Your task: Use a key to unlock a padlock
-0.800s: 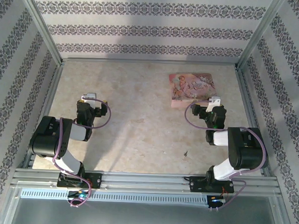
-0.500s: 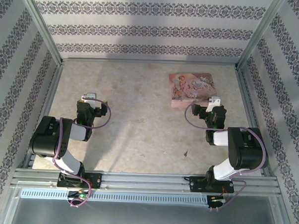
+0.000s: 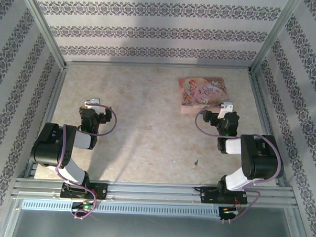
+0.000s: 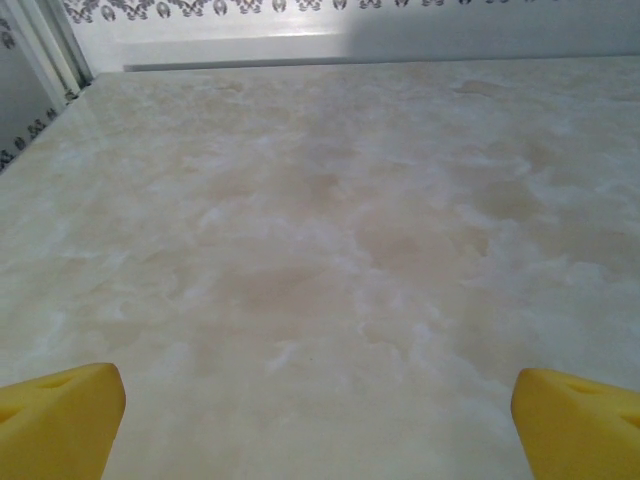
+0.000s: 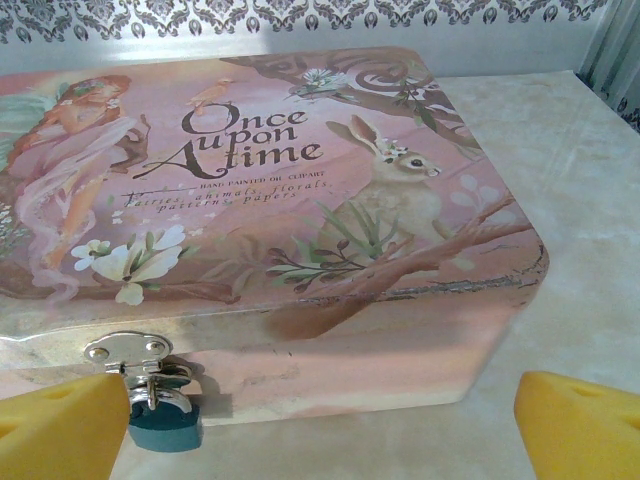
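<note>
The padlock [image 5: 165, 422], a small blue body on a silvery shackle, hangs from the hasp [image 5: 128, 351] on the front of the pink illustrated box [image 5: 260, 180], low and left in the right wrist view. My right gripper [image 5: 320, 430] stands open just in front of the box, its left yellow fingertip [image 5: 60, 428] beside the padlock without holding it. From above, the right gripper [image 3: 226, 108] sits at the near edge of the box [image 3: 202, 93]. The key [image 3: 197, 162] is a tiny dark sliver on the table near the right arm. My left gripper [image 3: 92, 102] [image 4: 318, 425] is open over bare table.
The marbled beige table [image 3: 147, 128] is fenced by metal frame rails [image 3: 144, 189] and patterned walls. The box lies at the back right. Open tabletop lies between the two arms and in front of the left gripper.
The left gripper has shifted slightly to the left. The right arm, box and key have not moved.
</note>
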You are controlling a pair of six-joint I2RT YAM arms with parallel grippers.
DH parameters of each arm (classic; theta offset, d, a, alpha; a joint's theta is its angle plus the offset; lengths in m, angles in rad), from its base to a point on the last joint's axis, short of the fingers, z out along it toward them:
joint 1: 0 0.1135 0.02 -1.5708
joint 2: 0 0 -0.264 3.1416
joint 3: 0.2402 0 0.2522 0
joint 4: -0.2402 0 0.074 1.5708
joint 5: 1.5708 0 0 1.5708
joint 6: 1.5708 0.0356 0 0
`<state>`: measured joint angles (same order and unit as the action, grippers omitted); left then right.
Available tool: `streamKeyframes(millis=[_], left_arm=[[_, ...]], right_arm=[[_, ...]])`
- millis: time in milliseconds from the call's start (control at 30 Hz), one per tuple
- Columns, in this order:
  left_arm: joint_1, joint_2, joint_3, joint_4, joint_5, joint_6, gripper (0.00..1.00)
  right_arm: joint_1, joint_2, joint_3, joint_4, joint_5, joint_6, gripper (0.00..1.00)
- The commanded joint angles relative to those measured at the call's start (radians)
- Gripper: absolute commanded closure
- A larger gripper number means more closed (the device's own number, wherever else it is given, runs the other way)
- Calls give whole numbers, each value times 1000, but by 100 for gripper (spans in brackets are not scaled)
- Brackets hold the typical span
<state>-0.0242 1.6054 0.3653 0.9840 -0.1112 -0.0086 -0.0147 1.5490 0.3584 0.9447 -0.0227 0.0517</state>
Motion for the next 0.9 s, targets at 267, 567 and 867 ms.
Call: streamKeyframes(millis=[267, 567, 867], left_arm=[[6, -18, -102, 214, -14, -11, 1], [5, -385, -46, -229, -31, -60, 1], [4, -649, 166, -798, 67, -285, 1]], right_arm=[[12, -73, -7, 5, 78, 13, 1], [9, -447, 44, -500, 64, 119, 1], [-1, -674, 250, -1085, -52, 272, 1]])
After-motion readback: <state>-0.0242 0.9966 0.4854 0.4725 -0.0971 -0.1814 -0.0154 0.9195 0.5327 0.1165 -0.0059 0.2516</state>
